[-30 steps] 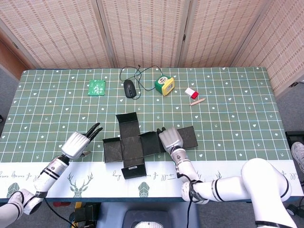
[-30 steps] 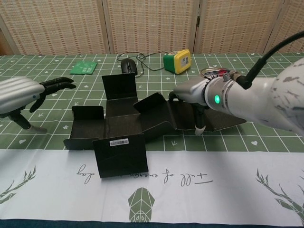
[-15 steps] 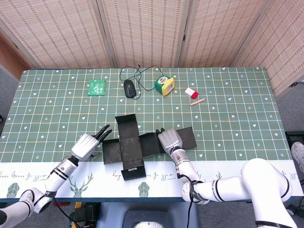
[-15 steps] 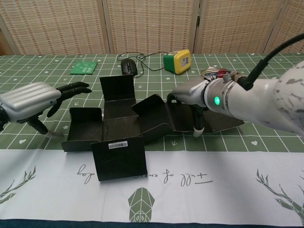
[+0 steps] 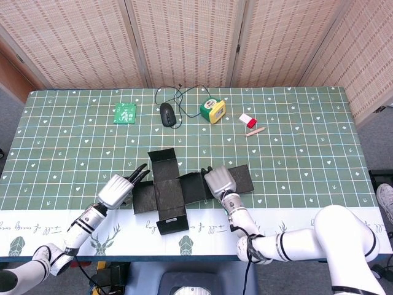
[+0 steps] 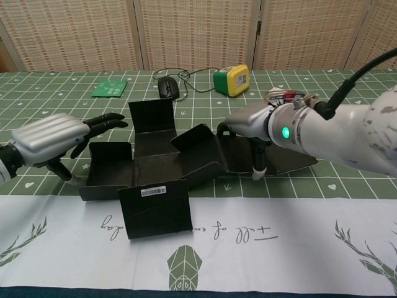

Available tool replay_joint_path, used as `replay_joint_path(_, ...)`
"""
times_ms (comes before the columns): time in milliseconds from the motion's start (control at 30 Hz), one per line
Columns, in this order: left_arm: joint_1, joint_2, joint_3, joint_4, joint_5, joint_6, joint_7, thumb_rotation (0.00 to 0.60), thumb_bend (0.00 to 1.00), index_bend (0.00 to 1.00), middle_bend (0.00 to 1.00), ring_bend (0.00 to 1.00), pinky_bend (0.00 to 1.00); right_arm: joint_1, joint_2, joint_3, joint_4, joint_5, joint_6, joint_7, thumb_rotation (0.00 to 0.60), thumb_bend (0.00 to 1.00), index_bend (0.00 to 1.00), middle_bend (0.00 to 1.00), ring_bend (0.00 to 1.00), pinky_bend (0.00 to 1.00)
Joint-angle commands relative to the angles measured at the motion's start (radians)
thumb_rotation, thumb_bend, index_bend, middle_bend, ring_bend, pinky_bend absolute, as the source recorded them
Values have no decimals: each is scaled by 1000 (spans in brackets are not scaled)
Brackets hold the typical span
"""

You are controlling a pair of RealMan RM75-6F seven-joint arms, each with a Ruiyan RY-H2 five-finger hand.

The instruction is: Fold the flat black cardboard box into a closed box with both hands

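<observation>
The black cardboard box (image 5: 172, 189) (image 6: 155, 174) lies partly unfolded near the table's front edge, its panels spread in a cross with several flaps raised; the front flap carries a white barcode label (image 6: 154, 190). My right hand (image 5: 219, 182) (image 6: 251, 127) rests on the right-hand panel, fingers pointing down onto the card. My left hand (image 5: 118, 188) (image 6: 56, 138) is at the box's left flap, fingers stretched toward it and apart, the thumb low beside the flap's outer edge. Whether it touches the flap I cannot tell.
At the back of the table lie a green card (image 5: 125, 113), a black mouse (image 5: 167, 114) with its cable, a yellow-green tape measure (image 5: 213, 110) and a small red-white item (image 5: 247, 119). A white runner (image 6: 260, 242) edges the table's front.
My left hand has travelled right, from well left of the box up to its left flap. The box has shifted slightly left. My right hand has stayed on the right panel.
</observation>
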Motion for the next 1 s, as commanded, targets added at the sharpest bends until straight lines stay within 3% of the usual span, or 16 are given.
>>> replay_joint_path(33,1,-6,-5,-14,-7,12,-35,600,95,0,0,650,984,-3,1,-1,1,-10,-4,8,600,251,136,255,791,944)
replay_joint_path(233,2,11,-23,-87,-31,23,-120,600,94,0,0,646,984,-8,12,-6,-4,-62,-11,31,600,255,143,260,792,944)
replay_joint_path(600,-3,128,-37,-317,-76,-23,-279,600,94,0,0,626,984,36,95,-30,-61,-189,-58,-6,600,261,148,263,794,944)
replay_joint_path(1000,-18,176,-10,-393,-52,-56,-427,600,94,0,0,627,982,109,163,-69,-116,-287,-129,-52,600,263,175,275,800,944)
